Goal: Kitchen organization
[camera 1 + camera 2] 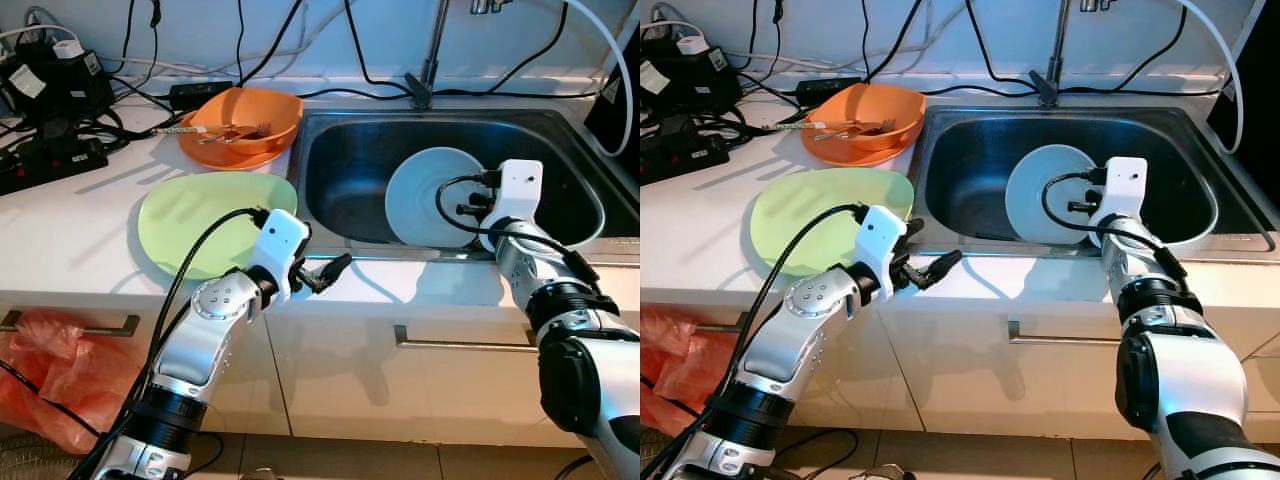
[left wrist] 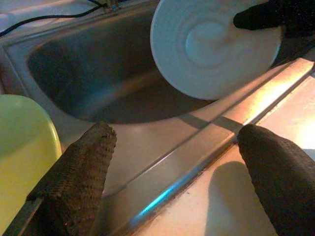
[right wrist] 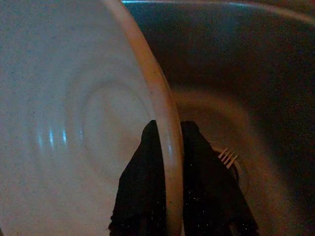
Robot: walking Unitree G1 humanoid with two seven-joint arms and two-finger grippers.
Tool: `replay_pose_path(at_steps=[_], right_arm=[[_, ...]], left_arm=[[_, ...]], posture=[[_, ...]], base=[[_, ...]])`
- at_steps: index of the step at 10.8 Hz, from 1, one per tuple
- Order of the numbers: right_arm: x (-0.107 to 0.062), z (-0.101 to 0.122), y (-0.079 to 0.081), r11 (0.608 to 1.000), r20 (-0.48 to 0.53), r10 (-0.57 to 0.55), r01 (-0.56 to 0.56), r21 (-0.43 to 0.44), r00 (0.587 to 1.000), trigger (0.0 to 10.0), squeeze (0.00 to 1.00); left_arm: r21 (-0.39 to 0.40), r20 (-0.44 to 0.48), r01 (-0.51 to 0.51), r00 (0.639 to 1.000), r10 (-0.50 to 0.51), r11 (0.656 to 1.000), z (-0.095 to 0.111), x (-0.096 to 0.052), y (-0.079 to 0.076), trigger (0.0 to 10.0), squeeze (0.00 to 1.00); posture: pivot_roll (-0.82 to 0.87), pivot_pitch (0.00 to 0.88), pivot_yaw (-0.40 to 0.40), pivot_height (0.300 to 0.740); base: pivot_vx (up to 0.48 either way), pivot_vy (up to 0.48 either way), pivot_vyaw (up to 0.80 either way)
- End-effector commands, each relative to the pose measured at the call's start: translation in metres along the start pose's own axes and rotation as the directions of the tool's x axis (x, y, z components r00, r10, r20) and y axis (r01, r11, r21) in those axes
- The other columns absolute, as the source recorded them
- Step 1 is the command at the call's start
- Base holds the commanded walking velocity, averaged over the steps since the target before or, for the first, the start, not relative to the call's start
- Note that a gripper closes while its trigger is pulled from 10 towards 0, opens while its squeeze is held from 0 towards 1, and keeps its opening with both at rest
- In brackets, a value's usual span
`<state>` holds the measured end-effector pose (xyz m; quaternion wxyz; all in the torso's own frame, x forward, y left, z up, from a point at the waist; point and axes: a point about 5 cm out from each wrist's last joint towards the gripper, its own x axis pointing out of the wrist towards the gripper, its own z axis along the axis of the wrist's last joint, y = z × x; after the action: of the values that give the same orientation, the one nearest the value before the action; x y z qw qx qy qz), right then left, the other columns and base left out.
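Note:
A pale blue plate (image 1: 425,195) stands tilted on edge inside the steel sink (image 1: 345,150). My right gripper (image 3: 171,128) is shut on its rim, one black finger on each face. At the counter's front edge, by the sink's left corner, my left gripper (image 1: 322,270) is open with nothing between its fingers (image 2: 83,172). A light green plate (image 1: 205,220) lies flat on the white counter just behind the left arm. Behind that plate sits an orange bowl (image 1: 250,115) with a fork and other cutlery (image 1: 232,131) in it.
The faucet (image 1: 430,60) rises behind the sink. Power strips and tangled black cables (image 1: 50,110) crowd the counter's back left. Fork tines (image 3: 226,157) show near the sink drain. An orange plastic bag (image 1: 50,375) hangs below the counter at left, beside the drawer fronts.

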<state>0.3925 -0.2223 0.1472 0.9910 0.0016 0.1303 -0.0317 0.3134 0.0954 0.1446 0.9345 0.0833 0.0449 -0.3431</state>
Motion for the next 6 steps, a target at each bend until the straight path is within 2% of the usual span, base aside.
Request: replay_pose_path(at_steps=[1,4,6], right_arm=[[-0.004,-0.037,0.005,1.000,-0.142,0.025,-0.024,0.006,0.990,10.0,0.20],[-0.006,-0.051,0.012,0.995,-0.200,0.076,-0.087,-0.042,0.977,10.0,0.19],[-0.003,-0.038,0.023,0.993,-0.147,0.119,-0.121,-0.011,0.982,10.0,0.18]], left_arm=[[0.016,0.002,-0.019,1.000,0.019,1.000,0.004,-0.002,0.004,10.0,0.00],[0.018,-0.025,-0.022,0.999,0.023,1.000,0.001,-0.003,0.005,10.0,0.00],[-0.004,0.024,-0.085,0.996,0.085,0.996,0.011,-0.004,0.015,10.0,0.00]], posture=[[0.19,0.071,0.045,0.740],[0.19,0.072,0.042,0.740],[0.20,0.083,0.039,0.740]], base=[[0.000,0.000,0.00],[0.000,0.000,0.00],[0.000,0.000,0.00]])
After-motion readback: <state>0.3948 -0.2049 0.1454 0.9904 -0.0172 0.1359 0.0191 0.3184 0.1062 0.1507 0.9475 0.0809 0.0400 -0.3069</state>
